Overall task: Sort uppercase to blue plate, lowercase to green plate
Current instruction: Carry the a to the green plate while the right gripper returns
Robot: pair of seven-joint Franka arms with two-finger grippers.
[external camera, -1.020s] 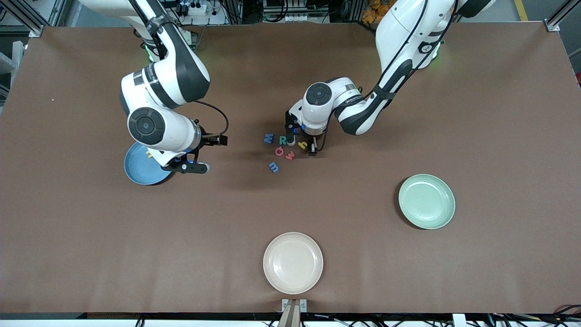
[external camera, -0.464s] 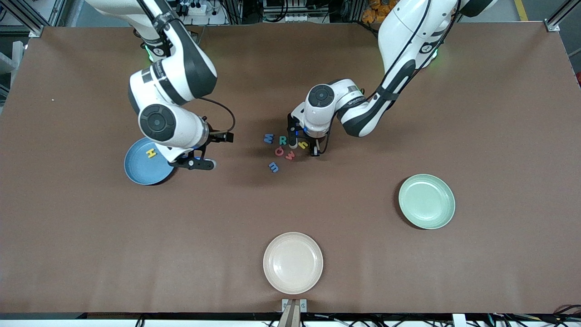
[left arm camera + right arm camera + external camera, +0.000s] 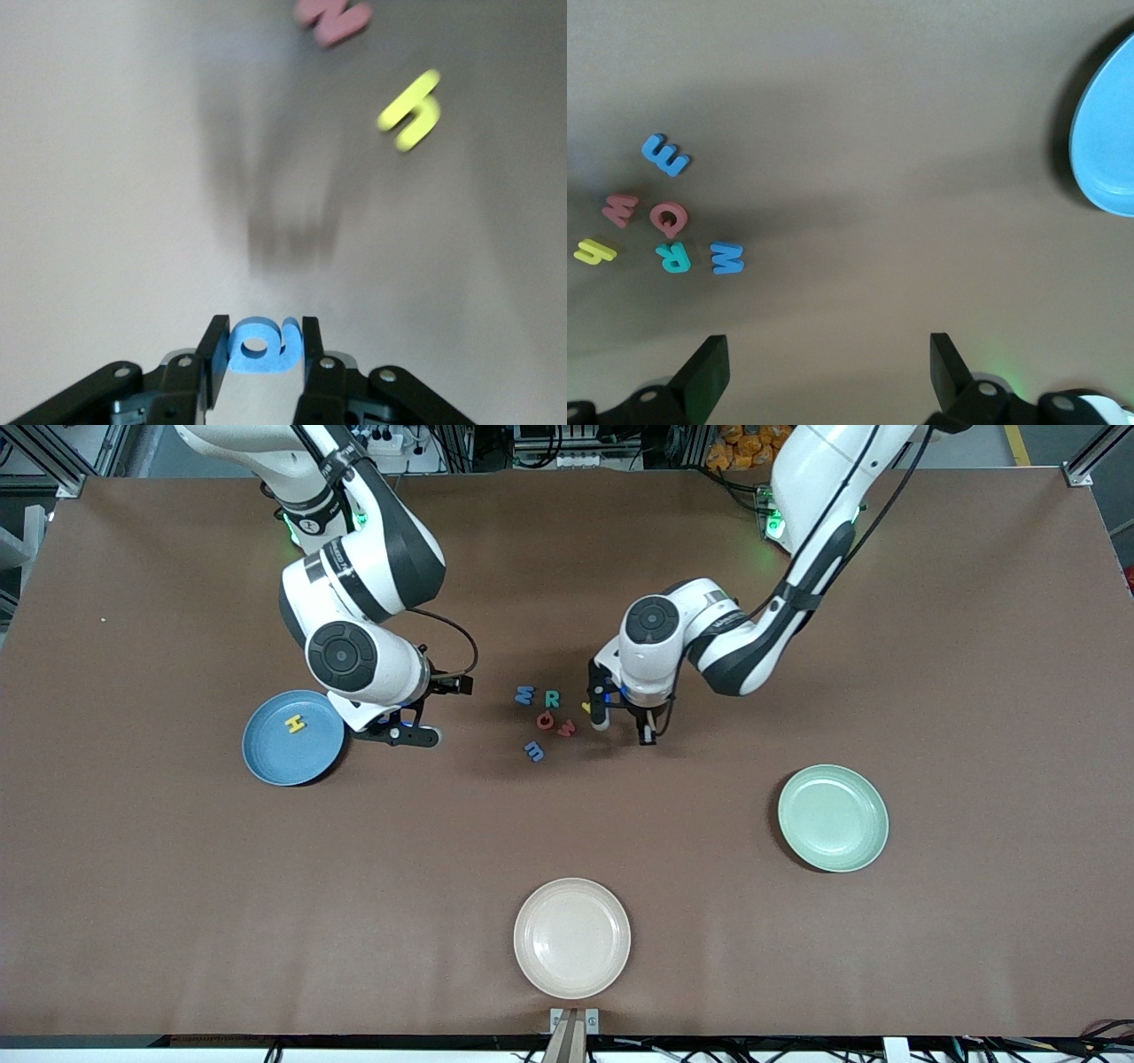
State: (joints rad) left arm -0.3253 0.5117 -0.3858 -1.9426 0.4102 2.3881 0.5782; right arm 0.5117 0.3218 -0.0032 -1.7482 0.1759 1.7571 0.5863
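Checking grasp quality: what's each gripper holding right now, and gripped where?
Left gripper is shut on the blue a-like letter, fingers pinching its two outer edges. Right gripper is open and empty, beside the blue plate.

A brown table (image 3: 567, 841) carries three plates. The blue plate (image 3: 270, 757) is set at about nine o'clock, the green plate (image 3: 833, 817) at about four o'clock, and a cream plate (image 3: 572, 937) at six o'clock, nearest the front camera. Near the centre, foam letters are scattered directly on the surface: a blue W/M (image 3: 524, 694), a teal R (image 3: 552, 699), a red Q (image 3: 545, 721), a red w (image 3: 565, 729), a yellow h (image 3: 586, 707) and a blue m (image 3: 533, 751).
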